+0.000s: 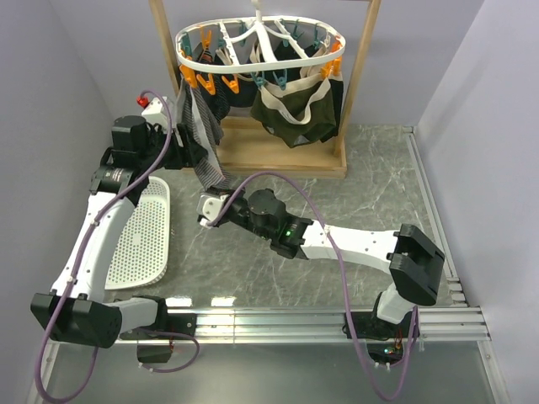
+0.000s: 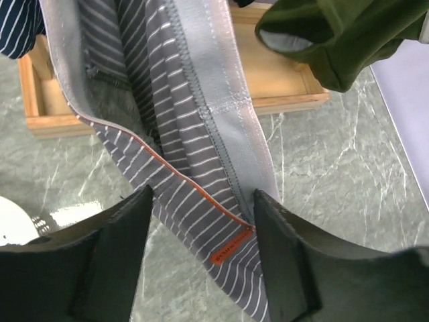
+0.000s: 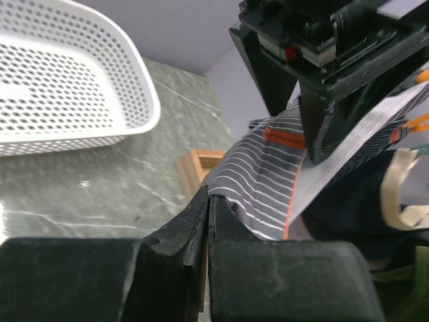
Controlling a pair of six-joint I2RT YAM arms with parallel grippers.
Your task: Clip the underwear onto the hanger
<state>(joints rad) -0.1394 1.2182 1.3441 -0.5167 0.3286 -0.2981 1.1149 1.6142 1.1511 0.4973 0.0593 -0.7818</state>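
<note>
The grey striped underwear hangs in a long strip from the left end of the white oval hanger, close to its orange clips; I cannot tell whether a clip holds it. My left gripper is open. In the left wrist view its jaws stand apart around the underwear, with the orange tag between them. My right gripper is shut on the underwear's lower hem, its jaws pressed together. A finger of the left gripper shows against the waistband.
A dark olive pair and a dark garment hang on the hanger, inside the wooden frame. A white perforated basket lies on the marble table at the left. Grey walls close in on both sides.
</note>
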